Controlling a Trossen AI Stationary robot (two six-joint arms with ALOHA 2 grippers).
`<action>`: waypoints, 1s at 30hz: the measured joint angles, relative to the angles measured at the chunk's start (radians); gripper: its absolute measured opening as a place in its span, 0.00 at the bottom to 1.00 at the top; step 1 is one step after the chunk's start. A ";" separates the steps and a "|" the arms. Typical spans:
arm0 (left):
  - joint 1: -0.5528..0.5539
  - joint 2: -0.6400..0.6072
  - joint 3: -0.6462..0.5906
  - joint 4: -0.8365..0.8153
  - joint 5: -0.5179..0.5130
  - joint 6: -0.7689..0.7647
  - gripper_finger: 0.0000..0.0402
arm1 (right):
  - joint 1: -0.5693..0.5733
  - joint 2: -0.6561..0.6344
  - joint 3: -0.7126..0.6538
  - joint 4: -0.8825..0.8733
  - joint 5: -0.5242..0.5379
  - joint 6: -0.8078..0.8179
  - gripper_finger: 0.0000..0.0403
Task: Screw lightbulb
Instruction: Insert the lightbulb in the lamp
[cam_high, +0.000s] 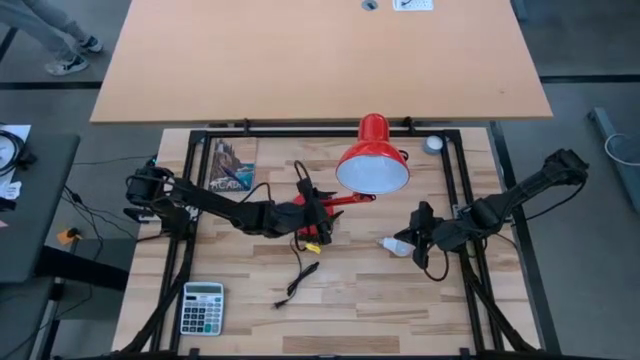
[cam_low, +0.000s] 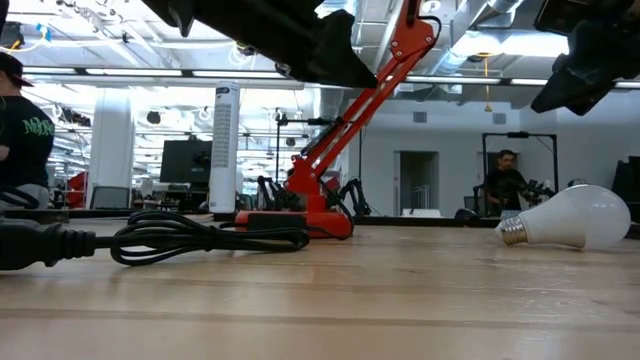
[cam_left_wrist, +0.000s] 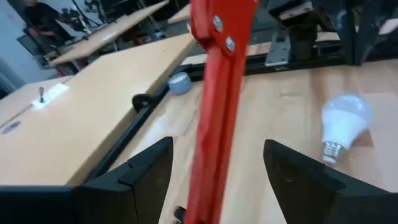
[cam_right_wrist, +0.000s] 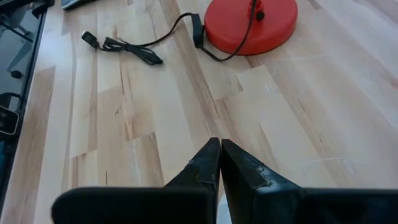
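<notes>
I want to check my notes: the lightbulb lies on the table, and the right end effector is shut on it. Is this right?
Not quite. The lightbulb does lie on the table, but the right end effector is shut on nothing; the low view shows the bulb lying free.

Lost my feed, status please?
Left gripper open around red lamp arm. Right gripper shut, empty. Lightbulb lying on table.

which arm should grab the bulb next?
Probably right. The right gripper sits next to the lightbulb, jaws shut and empty. The left gripper is open around the red lamp arm, likely steadying it.
</notes>
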 joint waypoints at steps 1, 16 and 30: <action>0.000 -0.002 0.000 0.001 0.000 -0.003 0.61 | 0.000 0.000 0.000 -0.001 0.000 0.000 0.06; 0.185 -0.002 0.000 -0.031 0.471 -0.046 0.61 | 0.000 0.000 0.000 0.001 0.000 -0.005 0.06; 0.230 0.001 0.000 -0.042 0.702 -0.111 0.32 | -0.001 0.000 0.000 0.009 0.000 -0.026 0.06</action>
